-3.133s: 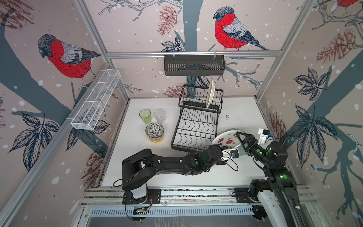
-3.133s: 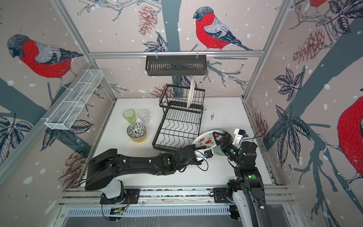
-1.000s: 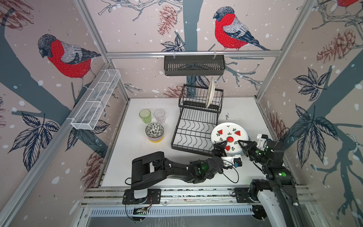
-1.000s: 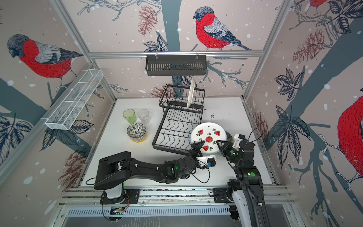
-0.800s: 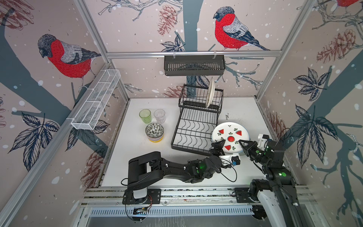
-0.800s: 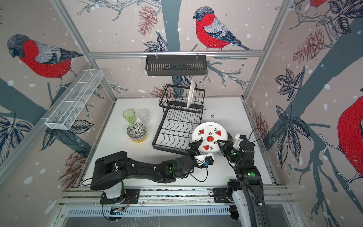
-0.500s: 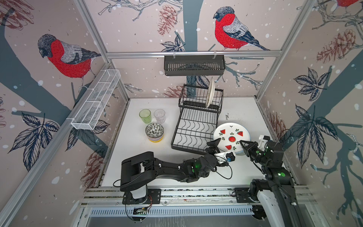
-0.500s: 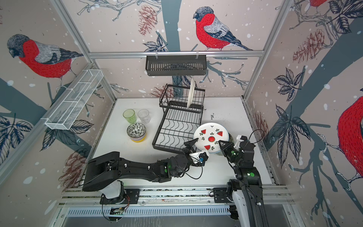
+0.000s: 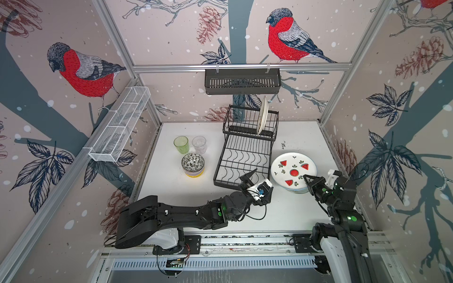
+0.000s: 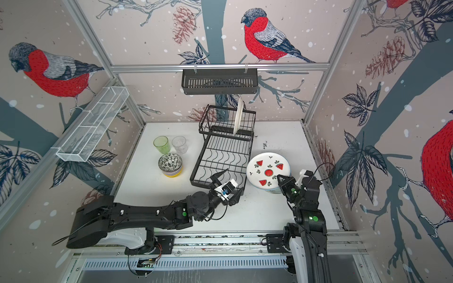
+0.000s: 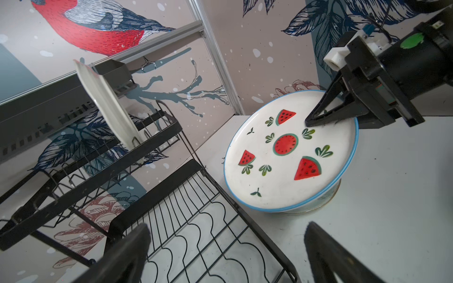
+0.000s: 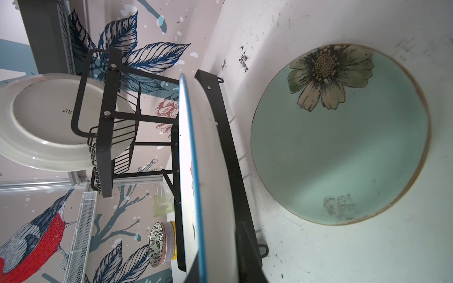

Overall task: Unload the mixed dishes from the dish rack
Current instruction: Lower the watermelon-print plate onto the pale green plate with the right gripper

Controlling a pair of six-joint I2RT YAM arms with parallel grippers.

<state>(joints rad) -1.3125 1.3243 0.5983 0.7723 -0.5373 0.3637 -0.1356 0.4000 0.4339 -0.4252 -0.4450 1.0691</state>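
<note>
Since the earlier frames your left gripper (image 9: pixel 255 182) has drawn back toward the rack's near corner, jaws wide and empty. Your right gripper (image 9: pixel 309 180) has clamped on the watermelon plate (image 9: pixel 293 171), held just over the pale green plate (image 12: pixel 340 137) on the table right of the dish rack (image 9: pixel 241 160). Left, the stacked bowls (image 9: pixel 193 164) and two glasses (image 9: pixel 181 144) already stand unloaded. Farthest, one cream plate (image 9: pixel 262 118) remains upright in the raised tier.
</note>
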